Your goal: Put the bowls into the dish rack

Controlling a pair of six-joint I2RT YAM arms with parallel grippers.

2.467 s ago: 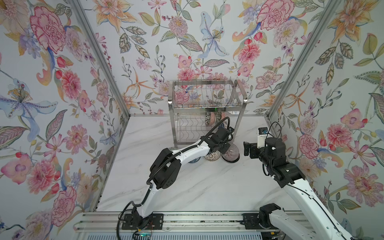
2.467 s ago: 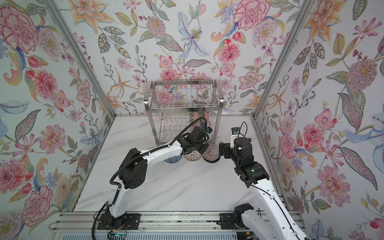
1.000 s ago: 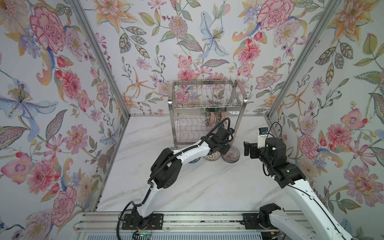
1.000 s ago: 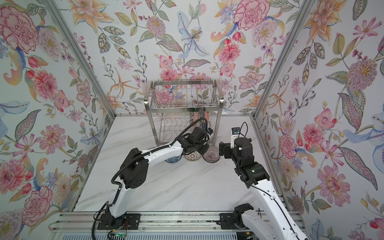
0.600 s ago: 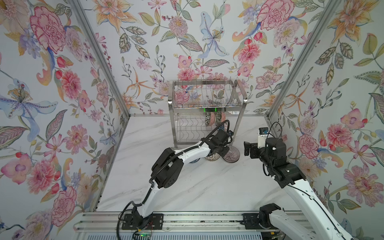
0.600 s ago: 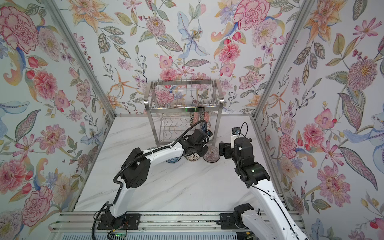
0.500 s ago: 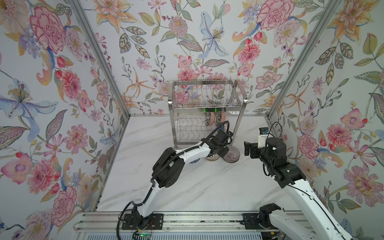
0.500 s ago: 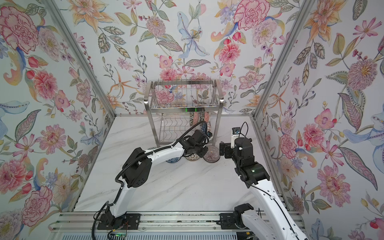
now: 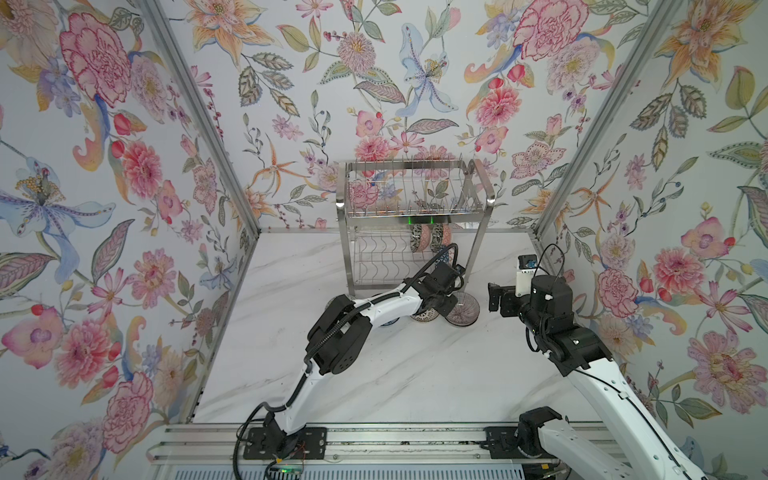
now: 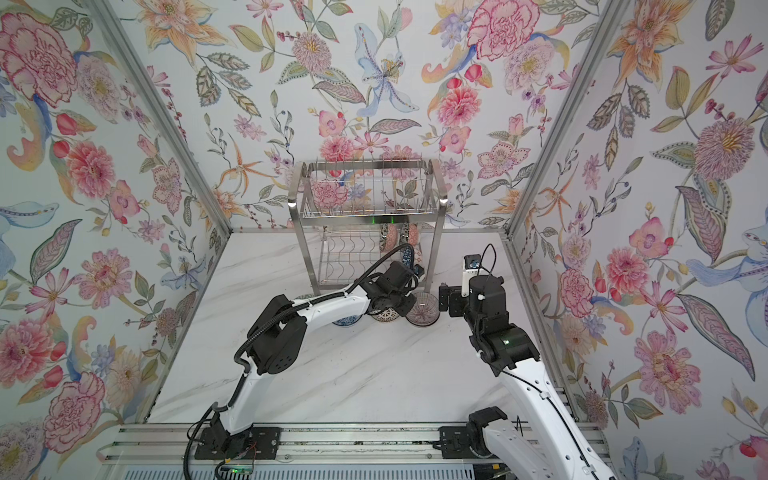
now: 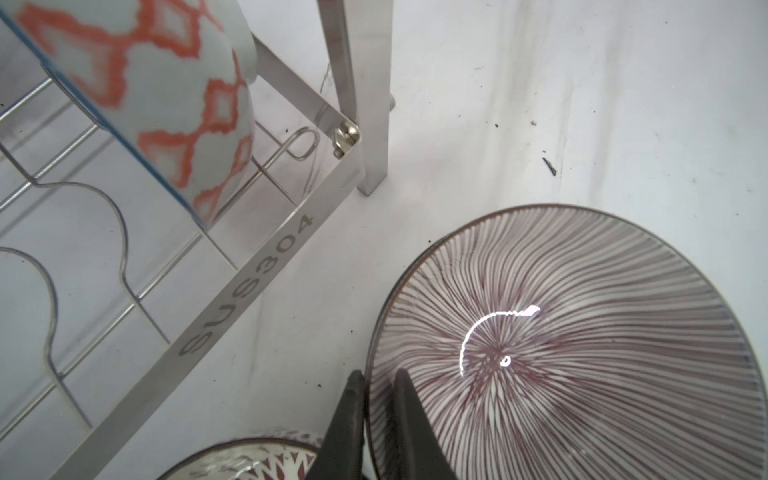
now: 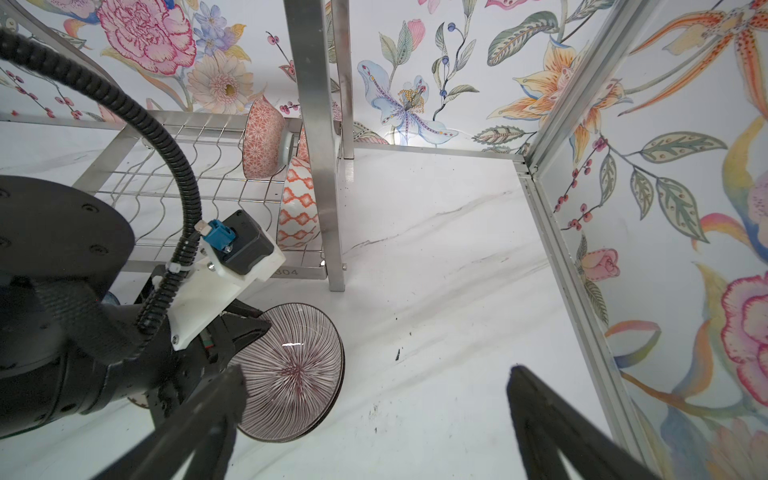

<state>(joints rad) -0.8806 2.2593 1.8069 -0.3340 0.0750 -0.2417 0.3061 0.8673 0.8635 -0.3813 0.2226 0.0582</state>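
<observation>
Rim of purple striped bowl now between left gripper's closing fingers, right gripper unchanged, spread wide.

Your left gripper is closing its jaws around the near rim of the round purple-and-white radially striped ceramic bowl, and that arm's elbow has edged slightly rightward.

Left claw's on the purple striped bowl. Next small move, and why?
Probably closing the jaws fully: the left claw is still closing around the rim of the purple radial-striped ceramic bowl, which sits on the white marble table beside a leg of the shiny steel wire dish rack.
</observation>
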